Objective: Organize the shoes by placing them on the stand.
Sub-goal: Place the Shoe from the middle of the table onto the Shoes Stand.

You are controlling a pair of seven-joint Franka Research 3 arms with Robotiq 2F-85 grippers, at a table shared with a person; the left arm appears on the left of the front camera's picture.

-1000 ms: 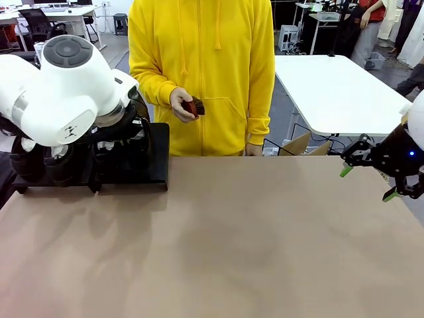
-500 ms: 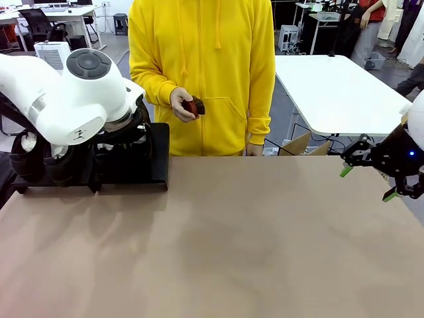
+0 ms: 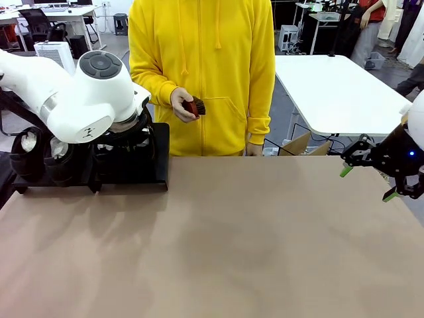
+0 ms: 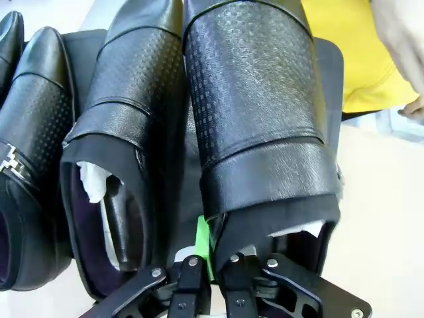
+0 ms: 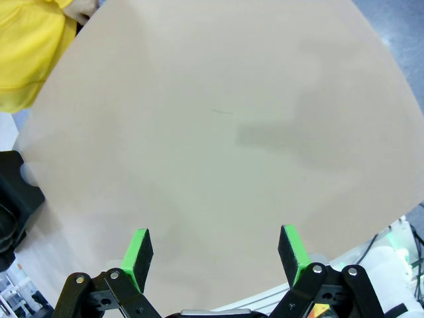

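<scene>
Four shoes [image 4: 252, 119] on stand [image 3: 142, 173], table's ten o'clock corner. Left gripper [image 4: 205, 262] pinched on heel collar of last shoe, release pending. Right gripper [image 5: 215, 255] spread wide, empty, idling at three o'clock. Nearly done.

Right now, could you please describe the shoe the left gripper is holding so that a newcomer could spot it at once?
Find the black stand at the table's far left corner. The shoes sit in a row on it; take the end one nearest the person's yellow hoodie. That shoe has the left gripper pinching its heel rim.
</scene>
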